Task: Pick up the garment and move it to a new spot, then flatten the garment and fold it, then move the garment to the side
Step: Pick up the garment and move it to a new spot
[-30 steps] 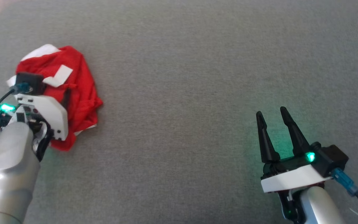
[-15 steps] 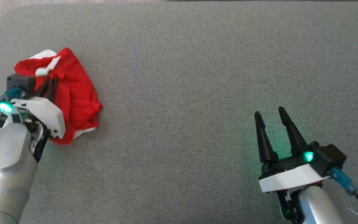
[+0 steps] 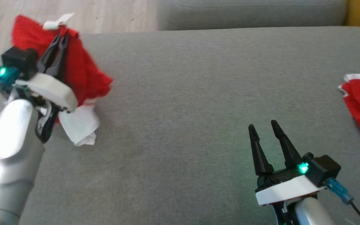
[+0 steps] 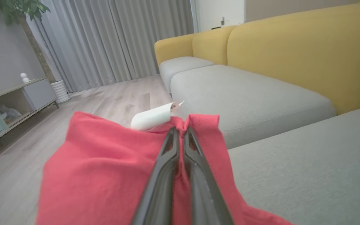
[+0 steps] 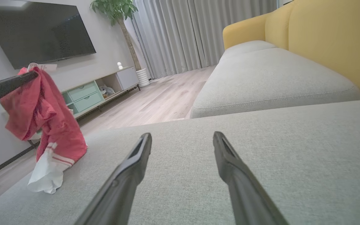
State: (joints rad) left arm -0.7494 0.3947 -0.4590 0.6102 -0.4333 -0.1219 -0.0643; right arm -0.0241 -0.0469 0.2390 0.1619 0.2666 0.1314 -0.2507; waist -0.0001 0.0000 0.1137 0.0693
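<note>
Left gripper just clamped garment, lifted it upper left; right gripper wide, idle lower right. Relocation next.

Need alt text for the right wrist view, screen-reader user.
The left gripper, fingers shut, holds a red garment aloft at left, its white end trailing to the grey cushion. The right gripper's fingers stand open in the foreground; a yellow sofa back rises at right.
</note>
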